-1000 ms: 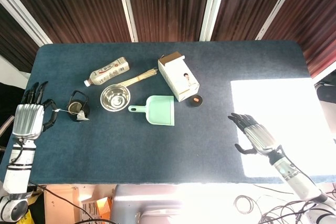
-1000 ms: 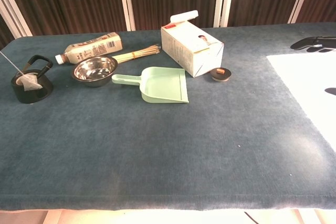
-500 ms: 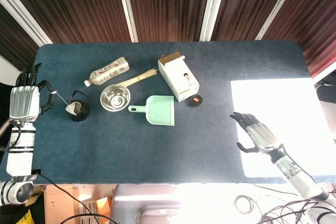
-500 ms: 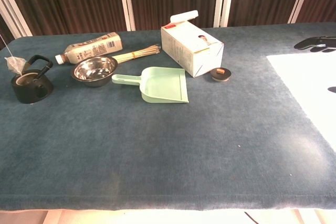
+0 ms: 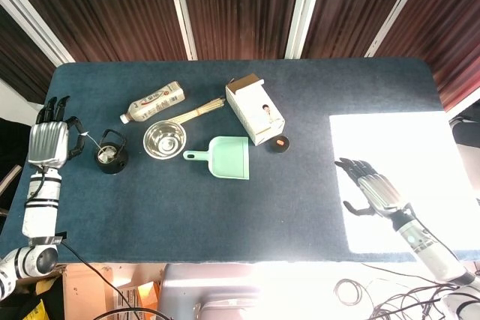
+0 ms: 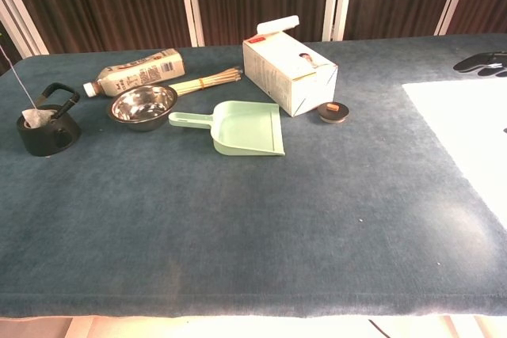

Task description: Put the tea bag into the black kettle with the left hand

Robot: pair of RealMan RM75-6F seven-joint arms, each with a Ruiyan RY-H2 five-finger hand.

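Note:
The small black kettle (image 5: 111, 157) (image 6: 47, 129) stands near the table's left edge. The white tea bag (image 5: 109, 154) (image 6: 36, 119) sits in the kettle's mouth, under the handle. Its thin string runs up and left to my left hand (image 5: 49, 142), which pinches the string just left of the kettle. The chest view does not show that hand, only the string slanting off the left edge. My right hand (image 5: 375, 192) (image 6: 483, 62) hovers open over the white sheet at the right and holds nothing.
Right of the kettle are a steel bowl (image 5: 164, 139), a lying bottle (image 5: 154, 101), a bundle of sticks (image 5: 201, 110), a green dustpan (image 5: 225, 157), a white carton (image 5: 256, 109) and a small round lid (image 5: 280, 142). A white sheet (image 5: 397, 177) covers the right side.
The tea bag went from the kettle's outer side, up and to the left, and now sits in the kettle's mouth. My left hand moved back and then nearer the kettle. My right hand drifted slightly right.

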